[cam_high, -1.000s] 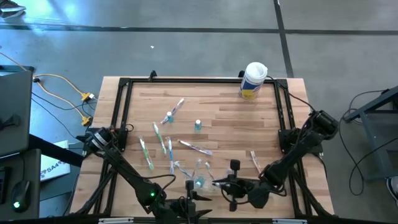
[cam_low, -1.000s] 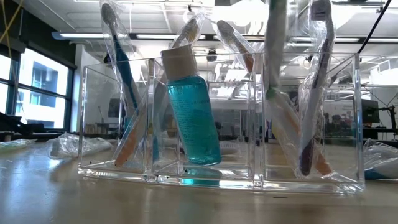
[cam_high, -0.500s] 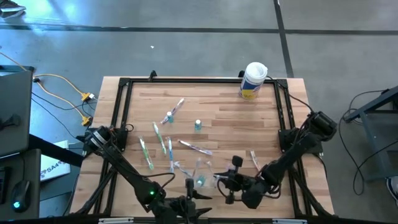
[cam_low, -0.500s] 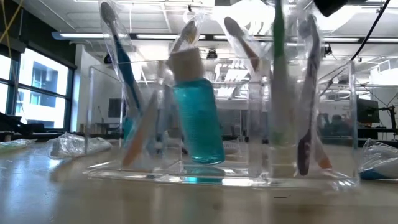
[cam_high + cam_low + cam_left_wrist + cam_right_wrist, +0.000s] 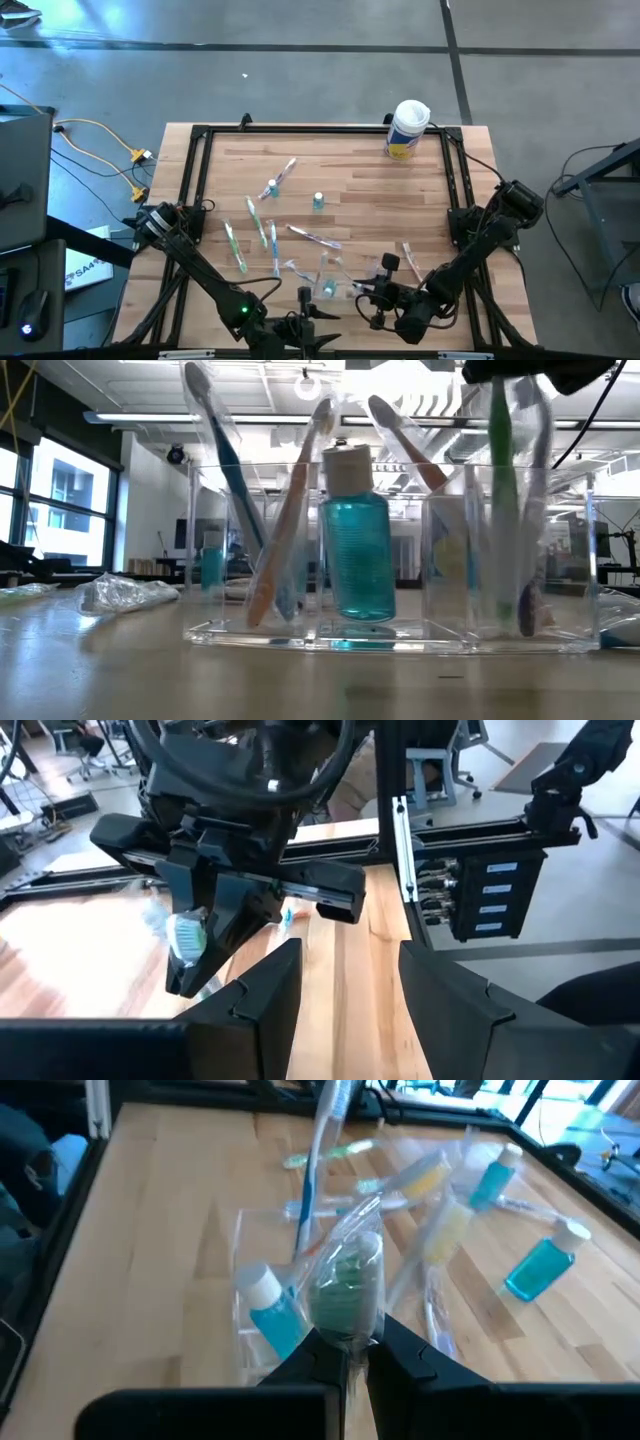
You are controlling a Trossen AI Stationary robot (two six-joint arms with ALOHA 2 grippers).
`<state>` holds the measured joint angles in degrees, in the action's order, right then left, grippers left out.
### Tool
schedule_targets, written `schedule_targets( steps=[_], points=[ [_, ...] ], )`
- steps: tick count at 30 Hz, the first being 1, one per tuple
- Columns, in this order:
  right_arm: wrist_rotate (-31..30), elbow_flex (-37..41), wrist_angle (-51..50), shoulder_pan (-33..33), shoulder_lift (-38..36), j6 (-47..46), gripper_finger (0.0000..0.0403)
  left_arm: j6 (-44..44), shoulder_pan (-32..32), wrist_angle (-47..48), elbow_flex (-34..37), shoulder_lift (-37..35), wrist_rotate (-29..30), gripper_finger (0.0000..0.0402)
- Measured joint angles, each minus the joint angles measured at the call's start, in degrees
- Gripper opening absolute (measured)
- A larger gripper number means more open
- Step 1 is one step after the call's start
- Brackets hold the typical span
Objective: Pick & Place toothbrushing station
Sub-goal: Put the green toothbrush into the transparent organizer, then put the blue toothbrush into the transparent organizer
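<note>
The clear plastic holder (image 5: 325,275) stands near the table's front edge, with a teal tube (image 5: 355,555) and wrapped toothbrushes upright in its compartments. My right gripper (image 5: 362,290) is above its right end, shut on a wrapped green toothbrush (image 5: 503,510) that stands in the right compartment. My left gripper (image 5: 345,985) waits open and level at the front edge, left of the holder, with nothing between its fingers. More wrapped toothbrushes (image 5: 265,235) and two white-capped teal tubes (image 5: 318,201) lie flat on the wood. My right gripper pinches the green toothbrush's wrapped upper end (image 5: 345,1330) between its two fingers. The fingers slant down from the table's right and near side and lie across the brush. The brush stands nearly upright below them, its lower end (image 5: 512,615) inside the holder's right compartment.
A white canister with a yellow label (image 5: 407,128) stands at the far right corner. A black frame rail (image 5: 205,180) runs around the tabletop. One wrapped toothbrush (image 5: 410,258) lies just right of the holder, close to my right arm. Bare wood (image 5: 380,190) lies mid-table.
My right gripper has sunk a little and tipped further downward, still shut on the green toothbrush. The clear holder has slid toward the table's right and turned somewhat, and the tube and brushes in it have shifted with it.
</note>
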<state>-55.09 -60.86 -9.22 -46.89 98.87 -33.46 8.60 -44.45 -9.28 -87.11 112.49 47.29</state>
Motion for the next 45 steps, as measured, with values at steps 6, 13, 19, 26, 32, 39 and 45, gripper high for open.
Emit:
schedule_targets(
  steps=[6, 13, 19, 26, 32, 39, 45],
  points=[
    [1.08, 0.00, -0.28, 0.01, -0.02, -1.36, 0.0013, 0.68, -0.30, 0.00, 0.00, 0.00, 0.04, 0.0168],
    [2.55, -0.02, 0.05, 0.48, -0.06, -0.82, 0.0014, 0.68, -0.19, 0.48, 0.00, 0.00, 0.08, 0.0168],
    [4.90, -0.03, -0.09, 0.55, -0.09, -1.28, 0.0034, 0.68, -0.19, 0.48, 0.00, 0.02, 0.11, 0.0168],
    [7.95, 0.02, 0.19, 0.55, -0.02, -1.00, 0.0089, 0.52, -0.19, 0.48, 0.00, 0.02, 0.16, 0.0168],
    [7.50, 0.02, 0.61, 0.55, -0.02, 0.56, 0.0159, 0.48, -0.20, 0.48, 0.00, 0.04, 0.17, 0.0168],
    [7.40, 0.02, 0.88, 0.55, -0.02, 1.55, 0.0216, 0.46, -0.19, 0.63, 0.00, 0.07, 0.17, 0.0168],
    [7.17, 0.02, 1.13, 0.50, -1.85, 3.06, 0.0217, 0.48, -0.20, 1.39, 0.00, 0.07, 0.17, 0.0167]
  ],
)
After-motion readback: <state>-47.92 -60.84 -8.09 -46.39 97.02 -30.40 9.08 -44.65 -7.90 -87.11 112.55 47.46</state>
